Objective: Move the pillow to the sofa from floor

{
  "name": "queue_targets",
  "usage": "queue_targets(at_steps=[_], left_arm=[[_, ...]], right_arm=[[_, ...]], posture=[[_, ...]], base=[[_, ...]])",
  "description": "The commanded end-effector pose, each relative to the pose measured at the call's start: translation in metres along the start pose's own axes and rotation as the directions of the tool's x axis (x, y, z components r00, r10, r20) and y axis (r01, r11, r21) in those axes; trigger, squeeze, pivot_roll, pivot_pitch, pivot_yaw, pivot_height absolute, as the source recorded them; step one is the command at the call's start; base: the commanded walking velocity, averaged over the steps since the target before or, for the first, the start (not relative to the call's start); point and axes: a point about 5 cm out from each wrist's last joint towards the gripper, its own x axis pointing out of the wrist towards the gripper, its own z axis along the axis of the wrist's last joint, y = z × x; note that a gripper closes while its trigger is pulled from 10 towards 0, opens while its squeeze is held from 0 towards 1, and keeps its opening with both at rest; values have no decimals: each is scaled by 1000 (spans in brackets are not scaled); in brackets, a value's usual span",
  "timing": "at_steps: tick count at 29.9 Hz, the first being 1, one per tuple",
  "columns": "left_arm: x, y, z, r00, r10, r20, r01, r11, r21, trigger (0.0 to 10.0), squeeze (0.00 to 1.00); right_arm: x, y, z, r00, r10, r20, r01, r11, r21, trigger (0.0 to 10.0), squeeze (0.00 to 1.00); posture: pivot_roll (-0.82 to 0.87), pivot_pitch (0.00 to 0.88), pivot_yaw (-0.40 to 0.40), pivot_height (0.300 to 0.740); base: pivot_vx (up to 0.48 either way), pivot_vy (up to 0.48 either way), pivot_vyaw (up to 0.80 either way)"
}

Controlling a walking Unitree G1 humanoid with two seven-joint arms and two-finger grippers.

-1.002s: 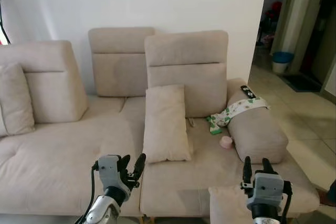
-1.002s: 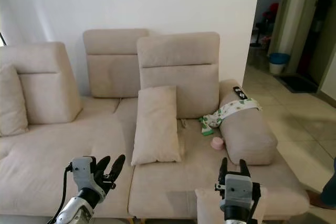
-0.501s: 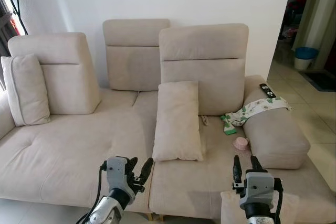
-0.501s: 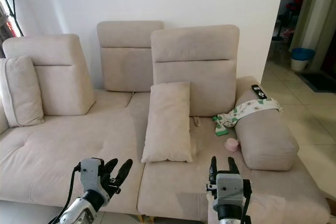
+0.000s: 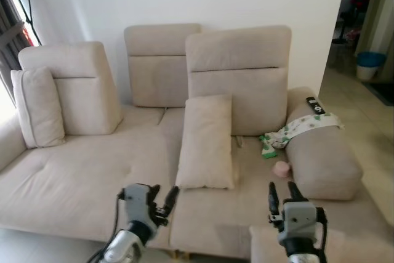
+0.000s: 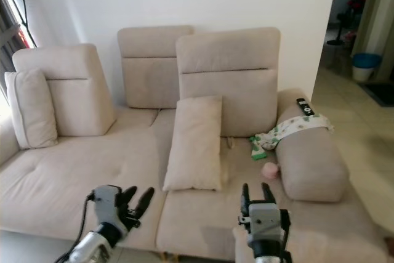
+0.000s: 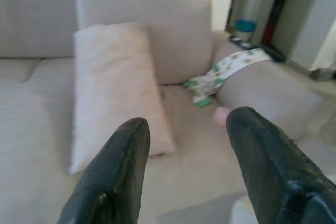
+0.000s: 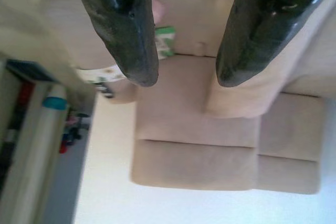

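White wall backs a beige sofa (image 5: 80, 177) with three tall, blocky back cushions and soft, matte, suede-like upholstery. Pale floor tiles run off to the right toward a doorway, where a blue bucket (image 5: 371, 63) stands. On the right, the rounded armrest (image 5: 320, 152) carries a black remote (image 5: 314, 105) and a white cloth (image 5: 295, 129) printed in green that drapes down onto the seat; a small pink thing (image 5: 281, 167) lies on the seat just beside the armrest. A long, plump rectangular pillow (image 5: 208, 141) stands upright on the seat, leaning on the right back cushion. Another cushion (image 5: 38, 108) leans at the far left. Low in front, a corner of pale padded fabric (image 5: 265, 244) shows by the right arm. The left pincer (image 5: 161, 200) and right pincer (image 5: 279, 194) hover before the seat edge, both spread and holding nothing.
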Motion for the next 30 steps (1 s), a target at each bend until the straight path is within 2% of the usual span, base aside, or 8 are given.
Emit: queue_targets(at_steps=[1,11,30], left_arm=[[-5,7,-3,1000,17,-18,-16,999,28,10000,0],[-7,6,-4,1000,17,-21,-17,999,31,10000,0],[-8,5,-6,999,13,-40,-13,1000,8,10000,0]], right_arm=[[-2,4,-1,1000,10,-3,-10,1000,17,10000,0],[-3,5,-1,1000,13,-5,-12,1000,20,10000,0],[-6,8,-5,999,25,-26,-24,999,22,10000,0]], posture=[[-109,0,98,740],[-104,0,95,740],[-101,0,102,740]], base=[[0,-401,0],[0,-355,0],[0,0,0]])
